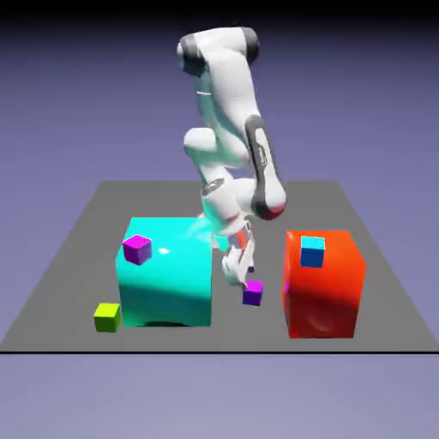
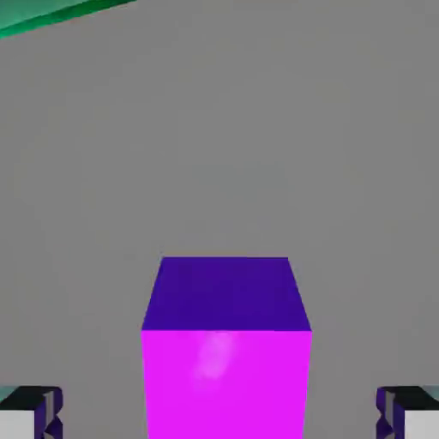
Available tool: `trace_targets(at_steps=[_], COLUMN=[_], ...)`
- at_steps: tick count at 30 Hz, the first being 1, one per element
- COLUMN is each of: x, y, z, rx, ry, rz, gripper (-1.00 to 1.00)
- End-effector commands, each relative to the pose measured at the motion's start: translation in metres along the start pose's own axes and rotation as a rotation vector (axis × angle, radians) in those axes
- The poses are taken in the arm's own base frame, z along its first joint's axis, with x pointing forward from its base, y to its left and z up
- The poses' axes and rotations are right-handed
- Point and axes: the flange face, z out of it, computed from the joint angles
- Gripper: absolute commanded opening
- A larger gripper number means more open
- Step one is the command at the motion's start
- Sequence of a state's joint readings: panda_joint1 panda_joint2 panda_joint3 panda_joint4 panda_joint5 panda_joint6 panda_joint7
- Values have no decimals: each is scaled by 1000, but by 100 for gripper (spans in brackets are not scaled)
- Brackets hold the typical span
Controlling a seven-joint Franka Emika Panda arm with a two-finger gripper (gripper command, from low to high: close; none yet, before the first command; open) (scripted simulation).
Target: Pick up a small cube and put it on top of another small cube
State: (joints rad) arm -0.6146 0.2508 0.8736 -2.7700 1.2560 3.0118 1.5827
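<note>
The small cube (image 1: 252, 293), violet-purple with a magenta top, sits on the grey table between the two big blocks. My gripper (image 1: 243, 276) hangs just above it, tilted, with its jaws open. In the hand view the small cube (image 2: 225, 343) fills the lower middle. My gripper (image 2: 219, 416) stands astride it, and the grey fingertips (image 2: 30, 413) show far out at both bottom corners with wide gaps to the cube's sides. Another small cube (image 1: 106, 317), lime yellow-green, rests near the table's front edge at the exterior view's left, well away from the gripper.
A big cyan block (image 1: 171, 283) carries a brighter magenta cube (image 1: 136, 249) beside the arm. A big red block (image 1: 330, 291) with a blue cube (image 1: 313, 251) on top stands at the exterior view's right. A green strip (image 2: 51, 15) crosses the hand view's top left corner.
</note>
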Motion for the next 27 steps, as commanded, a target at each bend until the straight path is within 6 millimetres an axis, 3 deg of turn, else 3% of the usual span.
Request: trace_targets(at_steps=[1,9,10,27], x=[0,2,2,-3], y=[0,2,2,6], z=[5,37,37,-31], rx=[0,-6,-6,-6], ry=[0,-4,-4,-4], rz=[0,7,7,7], gripper=[0,0,-100,-100])
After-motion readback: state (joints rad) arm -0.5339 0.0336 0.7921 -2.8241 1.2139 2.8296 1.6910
